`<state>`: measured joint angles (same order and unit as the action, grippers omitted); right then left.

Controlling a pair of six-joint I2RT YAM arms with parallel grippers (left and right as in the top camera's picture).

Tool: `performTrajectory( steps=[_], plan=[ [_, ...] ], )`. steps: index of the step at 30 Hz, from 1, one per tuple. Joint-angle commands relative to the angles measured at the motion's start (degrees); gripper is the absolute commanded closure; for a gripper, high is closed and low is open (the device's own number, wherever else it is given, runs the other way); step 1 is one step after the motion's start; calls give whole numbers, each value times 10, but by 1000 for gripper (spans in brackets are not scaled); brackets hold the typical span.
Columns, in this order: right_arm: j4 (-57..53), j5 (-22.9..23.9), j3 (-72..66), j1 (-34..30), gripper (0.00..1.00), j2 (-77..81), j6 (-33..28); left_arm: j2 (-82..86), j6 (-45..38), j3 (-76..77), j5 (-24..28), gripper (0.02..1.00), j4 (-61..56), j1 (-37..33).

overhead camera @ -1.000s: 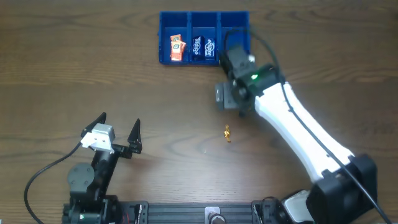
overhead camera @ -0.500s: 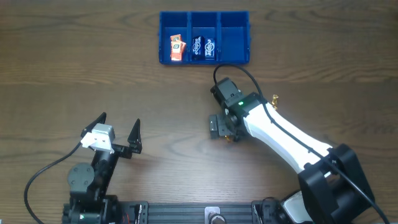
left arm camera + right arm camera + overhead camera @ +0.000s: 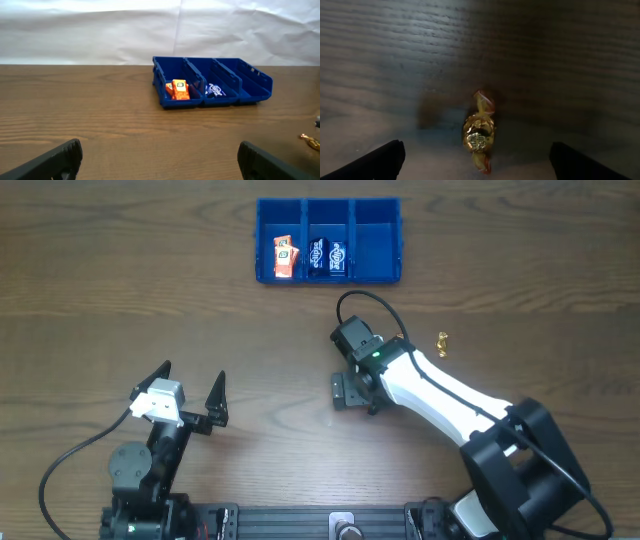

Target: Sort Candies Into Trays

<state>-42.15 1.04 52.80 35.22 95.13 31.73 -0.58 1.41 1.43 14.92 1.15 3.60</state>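
A blue three-compartment tray [image 3: 377, 240] stands at the far middle of the table. An orange candy [image 3: 285, 257] lies in its left bin and blue candies [image 3: 328, 256] in the middle bin. My right gripper [image 3: 352, 393] hangs low over mid-table. In its wrist view the gripper [image 3: 480, 161] is open, with a gold-wrapped candy [image 3: 479, 132] lying on the wood between its spread fingers [image 3: 375, 159], untouched. A second gold candy [image 3: 443, 338] lies further right. My left gripper [image 3: 190, 388] stands open near the front left, holding nothing.
In the left wrist view the tray [image 3: 250, 82] sits far ahead, with the orange candy [image 3: 179, 90] in it, and a gold candy [image 3: 310, 142] lies at the picture's edge. Bare wood surrounds the tray and the left arm.
My right arm has swung from beside the tray toward the table's front and settled over the gold candy at mid-table. That uncovered the second gold candy on the right. The left arm stayed still.
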Motion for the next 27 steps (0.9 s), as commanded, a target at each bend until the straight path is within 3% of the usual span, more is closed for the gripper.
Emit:
performTrajectory(
  steps=[1, 14, 27],
  plan=[
    [8, 3, -3, 2, 66, 22, 13, 4, -8, -12, 8, 23, 18, 2],
    [25, 4, -3, 2, 266, 30, 13, 4, -8, -12, 8, 20, 18, 2],
    [31, 19, -3, -1, 334, 36, 13, 4, -8, -12, 8, 20, 18, 2]
  ],
)
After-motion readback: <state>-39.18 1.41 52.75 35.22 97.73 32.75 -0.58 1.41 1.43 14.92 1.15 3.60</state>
